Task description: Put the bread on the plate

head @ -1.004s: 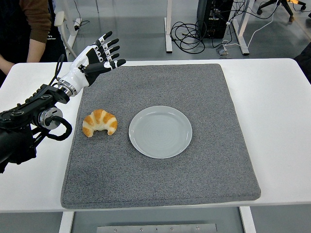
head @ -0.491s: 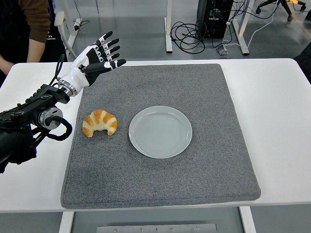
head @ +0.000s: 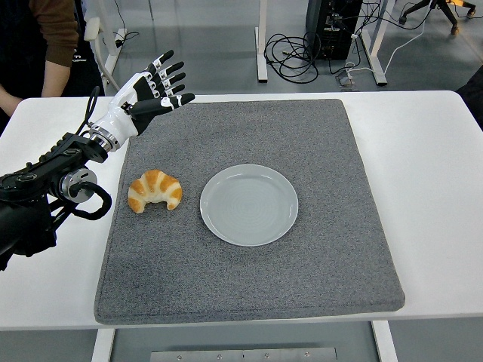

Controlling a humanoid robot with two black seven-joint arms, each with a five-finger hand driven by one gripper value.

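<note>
Left hand [head: 151, 89]: raised over the far left corner of the mat [head: 249, 294], fingers [head: 172, 75] spread wide, nothing held. Positioned well apart from the bread, on its far side. The black arm is seen entering from the left edge over the table [head: 430, 166].

Right hand: not seen.

Bread [head: 155, 190]: one croissant, golden brown, crescent-shaped, ridged along its back. Laid on the left part of the mat, ends turned toward the near side, just beside the plate and to its left, not touching it. Not yet moved.

Plate [head: 249, 204]: round, pale grey, shallow, laid near the mat's middle. Nothing is held in it.

Mat: grey, coarse-textured, spread over the white table.

Person [head: 45, 34]: a sleeve and part of a torso are seen at the far left, behind the table.

Handling, as judged: the bread is taken to be light, soft and flaky, easily crushed or marked by a hard squeeze. Little slip is expected, the crust being rough. A hold across the thick middle is advised, thumb on one flank and fingers on the other, pressure kept low. The thin tips are best avoided, since these would likely bend or break.
</note>
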